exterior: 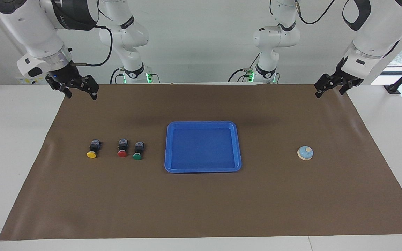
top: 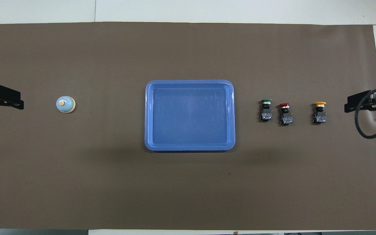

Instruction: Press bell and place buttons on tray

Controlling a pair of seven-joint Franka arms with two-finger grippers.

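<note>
In the facing view, a shallow rectangular bright blue plastic tray [exterior: 203,146] with a raised rim lies in the middle of the brown mat [exterior: 201,209] that covers the white bench [exterior: 12,139]. Toward the right arm's end stand three small push-button switches with black blocky bodies lying on their sides: the yellow-capped button [exterior: 93,149] outermost, the red-capped button [exterior: 123,147] next, and the green-capped button [exterior: 138,151] closest to the tray, all apart from it. Toward the left arm's end, well apart from the tray, sits the small round light-blue bell [exterior: 305,153] with a cream knob and cream base ring. The right pincer [exterior: 81,90] hangs over the mat's end near its own base with its fingers spread and nothing between them. The left pincer [exterior: 330,88] hangs over the other end, also spread and holding nothing.

In the overhead view, the tray [top: 190,84] holds nothing. The bell [top: 65,104] lies between the tray and the left pincer [top: 8,99]. The green [top: 266,110], red [top: 286,113] and yellow [top: 319,112] buttons form a row between the tray and the right pincer [top: 357,102], caps pointing away from the robots.
</note>
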